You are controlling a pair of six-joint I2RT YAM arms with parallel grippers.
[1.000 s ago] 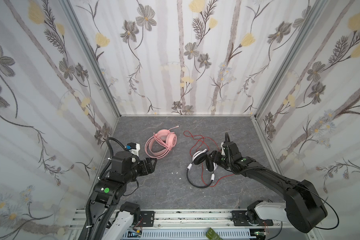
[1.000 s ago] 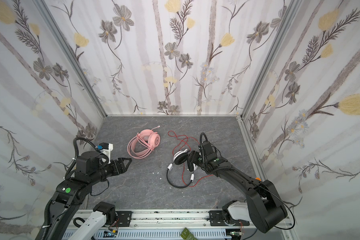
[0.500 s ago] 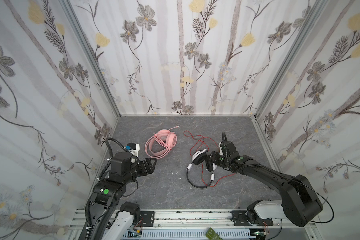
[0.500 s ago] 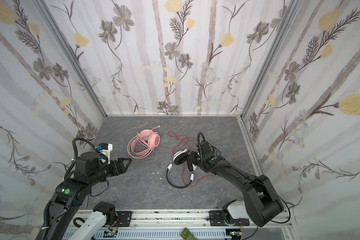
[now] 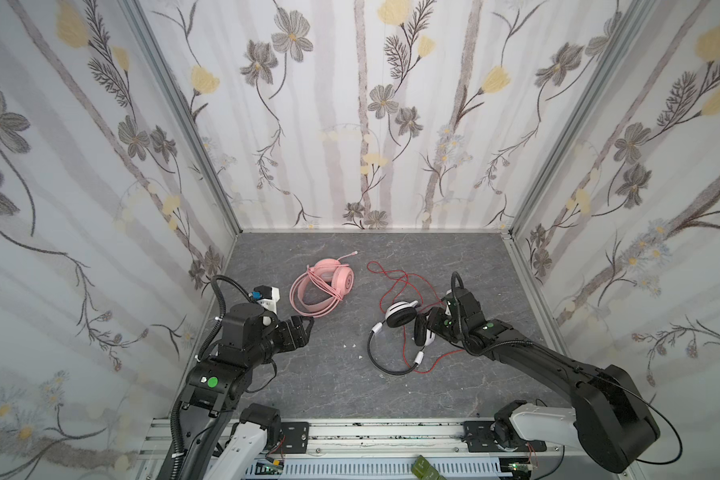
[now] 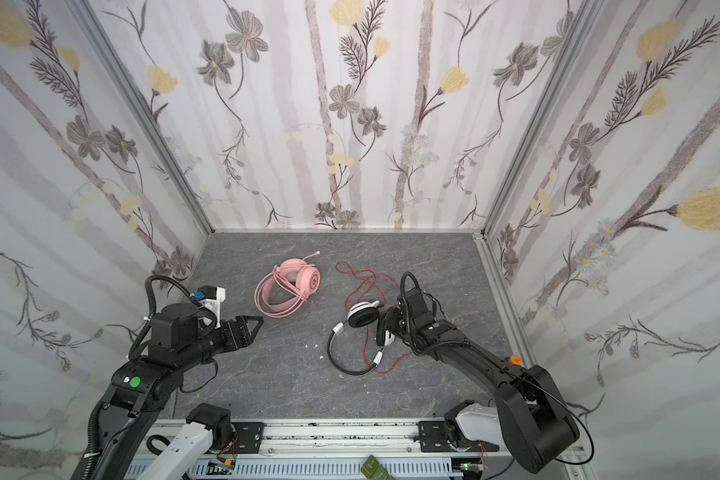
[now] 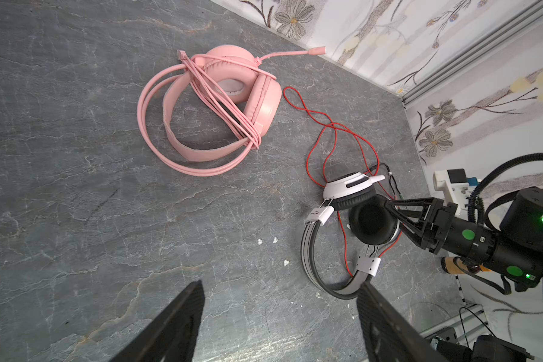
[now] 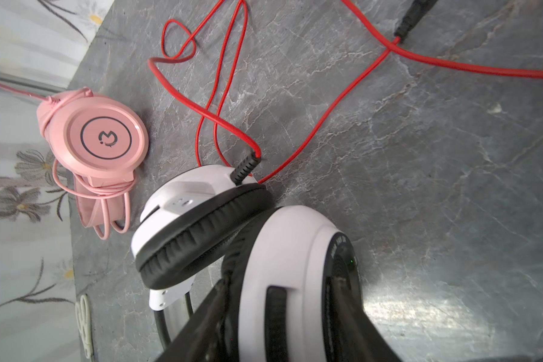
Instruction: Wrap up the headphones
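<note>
Right fingers (image 8: 207, 326) pinch white-and-black headset (image 8: 282, 269).

We find the worktop (image 5: 329, 395) to be a grey stone-look sheet, matt, with pale veining and a dull sheen where light falls on it. The pink headset (image 7: 262, 106) is smooth plastic in a satin finish. Its earpads look like soft leatherette, and its pink cable (image 7: 229, 114) has a smooth, rubbery sheath. The white-and-black headset (image 8: 282, 250) has glossy white plastic shells and wrinkled matt black pads of leatherette appearance. Its red cable (image 8: 326, 114) is thin and smooth with a slight shine. The walls (image 5: 350, 104) carry a matt printed floral covering. The corner rails (image 5: 184, 124) look like brushed metal.
</note>
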